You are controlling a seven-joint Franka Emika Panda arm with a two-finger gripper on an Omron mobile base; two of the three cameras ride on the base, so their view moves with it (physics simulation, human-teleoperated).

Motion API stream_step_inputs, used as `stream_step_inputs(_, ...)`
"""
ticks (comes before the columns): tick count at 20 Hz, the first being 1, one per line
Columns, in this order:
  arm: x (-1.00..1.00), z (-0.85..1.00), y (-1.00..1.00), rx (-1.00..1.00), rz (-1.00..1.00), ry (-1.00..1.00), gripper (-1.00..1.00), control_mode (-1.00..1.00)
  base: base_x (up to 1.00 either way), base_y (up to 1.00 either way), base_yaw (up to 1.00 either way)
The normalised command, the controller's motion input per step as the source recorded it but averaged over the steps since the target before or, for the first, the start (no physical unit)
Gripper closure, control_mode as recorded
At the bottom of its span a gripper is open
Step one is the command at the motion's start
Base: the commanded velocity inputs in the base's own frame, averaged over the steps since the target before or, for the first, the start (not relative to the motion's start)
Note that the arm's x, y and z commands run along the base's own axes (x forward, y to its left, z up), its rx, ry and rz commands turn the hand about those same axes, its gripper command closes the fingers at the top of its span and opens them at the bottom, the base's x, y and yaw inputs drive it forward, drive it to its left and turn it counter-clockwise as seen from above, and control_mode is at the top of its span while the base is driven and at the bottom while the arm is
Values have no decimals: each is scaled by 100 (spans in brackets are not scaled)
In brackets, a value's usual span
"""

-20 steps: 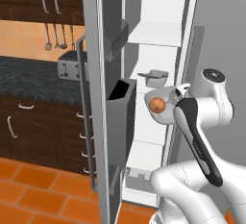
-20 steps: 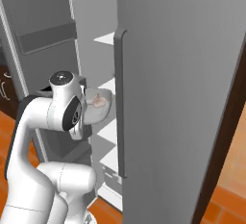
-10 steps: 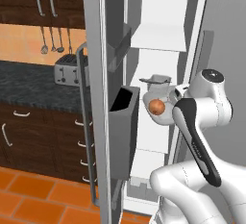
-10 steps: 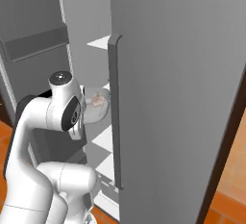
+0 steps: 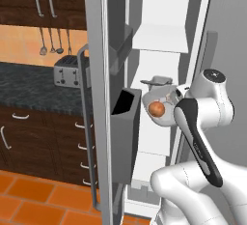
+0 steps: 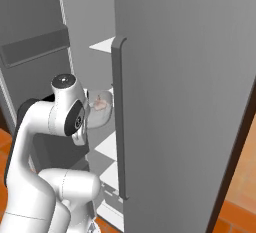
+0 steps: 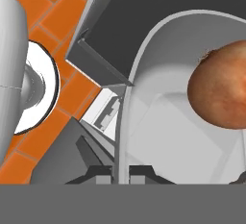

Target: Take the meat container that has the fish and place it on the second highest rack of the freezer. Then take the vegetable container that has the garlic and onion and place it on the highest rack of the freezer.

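Note:
In the hand view my gripper is shut on the rim of the vegetable container, a shallow grey tray with the orange-brown onion in it. From the left base view the vegetable container hangs in the open freezer, tilted, with the onion at its low side. It sits just below the grey meat container, which rests on a white rack. The right base view shows the vegetable container beside my arm with the pale garlic inside. The fish is hidden.
The freezer door stands open at the left with dark bins close to the tray. A white shelf lies higher up. The other grey door stands to the right. A toaster sits on the dark counter.
Both base views have shifted, so the camera has moved; the freezer now looks closer. The tray stays held at the same place next to the arm.

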Motion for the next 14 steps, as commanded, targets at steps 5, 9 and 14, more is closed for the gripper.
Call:
stream_step_inputs(5,0,0,0,0,0,0,100,100,8,11,0)
stream_step_inputs(9,0,0,0,0,0,0,100,100,0,0,0)
stream_step_inputs(14,-24,11,2,0,-2,-8,100,-100,0,0,0)
